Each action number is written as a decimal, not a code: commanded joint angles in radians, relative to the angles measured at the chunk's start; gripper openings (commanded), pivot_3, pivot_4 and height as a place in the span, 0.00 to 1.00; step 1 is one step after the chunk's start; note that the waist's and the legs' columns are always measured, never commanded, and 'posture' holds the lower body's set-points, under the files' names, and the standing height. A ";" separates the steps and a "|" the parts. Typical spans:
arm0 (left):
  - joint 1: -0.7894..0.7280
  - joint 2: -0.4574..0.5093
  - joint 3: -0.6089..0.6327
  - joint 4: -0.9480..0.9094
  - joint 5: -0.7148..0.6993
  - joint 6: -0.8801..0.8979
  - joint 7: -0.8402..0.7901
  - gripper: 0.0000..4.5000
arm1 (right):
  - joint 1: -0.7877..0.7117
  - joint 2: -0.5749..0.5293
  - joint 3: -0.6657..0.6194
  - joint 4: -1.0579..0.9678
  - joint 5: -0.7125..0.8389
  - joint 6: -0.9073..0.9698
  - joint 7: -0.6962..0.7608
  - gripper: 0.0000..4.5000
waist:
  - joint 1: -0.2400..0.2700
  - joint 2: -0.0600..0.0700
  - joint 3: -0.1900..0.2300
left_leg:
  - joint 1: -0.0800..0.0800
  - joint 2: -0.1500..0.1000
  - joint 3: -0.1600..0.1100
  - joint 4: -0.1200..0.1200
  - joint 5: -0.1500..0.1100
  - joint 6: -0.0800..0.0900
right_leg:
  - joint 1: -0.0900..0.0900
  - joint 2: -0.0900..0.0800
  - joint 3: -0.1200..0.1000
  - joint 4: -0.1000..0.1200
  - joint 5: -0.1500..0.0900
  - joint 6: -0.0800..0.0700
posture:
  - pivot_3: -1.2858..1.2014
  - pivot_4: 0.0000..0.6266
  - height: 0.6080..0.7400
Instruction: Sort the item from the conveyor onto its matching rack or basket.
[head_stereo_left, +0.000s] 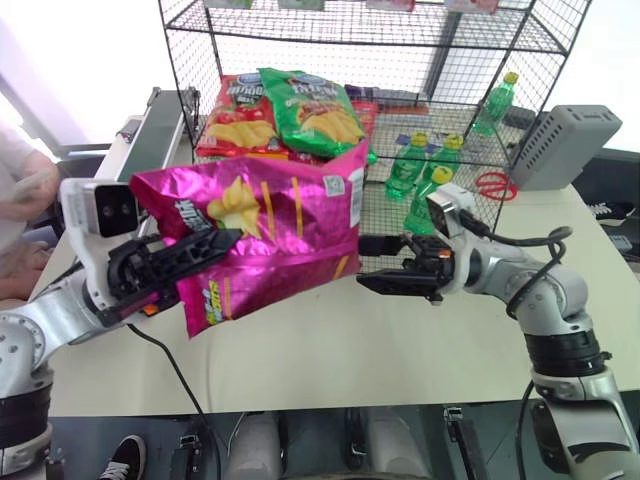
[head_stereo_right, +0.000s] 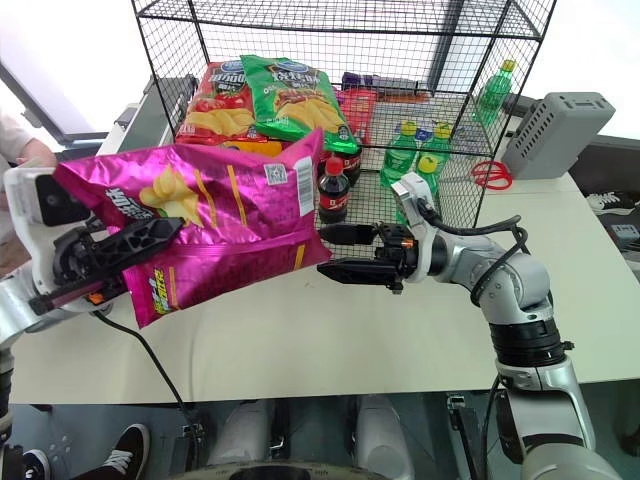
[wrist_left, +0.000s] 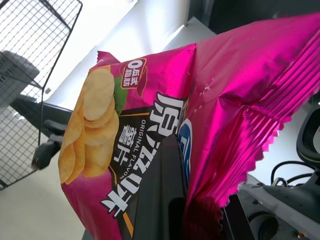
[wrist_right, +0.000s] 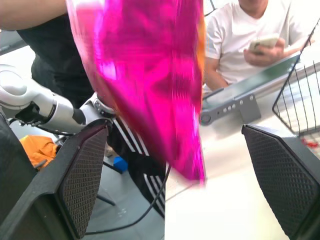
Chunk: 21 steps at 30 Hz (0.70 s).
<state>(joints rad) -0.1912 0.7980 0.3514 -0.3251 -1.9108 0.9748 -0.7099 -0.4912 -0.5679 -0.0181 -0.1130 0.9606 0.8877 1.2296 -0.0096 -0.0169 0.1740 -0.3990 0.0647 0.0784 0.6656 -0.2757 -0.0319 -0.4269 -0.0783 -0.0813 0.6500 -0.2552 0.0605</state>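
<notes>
Your left gripper (head_stereo_left: 185, 258) is clamped on one end of the pink bag (head_stereo_left: 270, 225), held in the air before the rack (head_stereo_left: 300, 40); right gripper (head_stereo_left: 392, 265) jaws apart beside it; expect light, slippery, crushable foil, so pinch the seam.

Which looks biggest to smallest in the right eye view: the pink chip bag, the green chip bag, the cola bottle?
1. Pink chip bag, though it is nearest the camera, which inflates it.
2. Green chip bag.
3. Cola bottle, clearly smallest.
</notes>
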 joint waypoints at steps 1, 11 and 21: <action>-0.021 -0.008 0.008 -0.011 -0.047 -0.011 0.016 0.00 | -0.010 0.002 -0.031 -0.078 0.109 0.069 0.006 1.00 | 0.000 0.000 0.000 | 0.000 0.000 0.000 0.000 0.000 0.000 | 0.000 0.000 0.000 0.000 0.000 0.000 | 0.52 0.24 1.00; -0.046 -0.084 -0.034 -0.002 -0.061 -0.007 0.045 0.00 | -0.015 0.084 -0.022 -0.119 0.135 0.064 -0.088 1.00 | 0.000 0.000 0.000 | 0.000 0.000 0.000 0.000 0.000 0.000 | 0.000 0.000 0.000 0.000 0.000 0.000 | 0.52 0.24 1.00; 0.019 -0.060 0.002 0.047 0.057 0.011 -0.004 0.00 | -0.039 0.065 -0.051 -0.121 0.221 0.120 -0.109 0.82 | -0.002 0.000 0.000 | 0.000 0.000 -0.001 0.000 0.000 0.000 | 0.000 0.000 0.000 0.000 0.000 0.000 | 0.52 0.24 1.00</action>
<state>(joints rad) -0.1806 0.7190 0.3274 -0.2771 -1.8806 0.9766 -0.6855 -0.4989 -0.4954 -0.0422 -0.2164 1.1519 1.0110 1.1222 -0.0115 -0.0169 0.1740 -0.3989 0.0648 0.0779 0.6655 -0.2757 -0.0320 -0.4269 -0.0779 -0.0815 0.6499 -0.2552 0.0605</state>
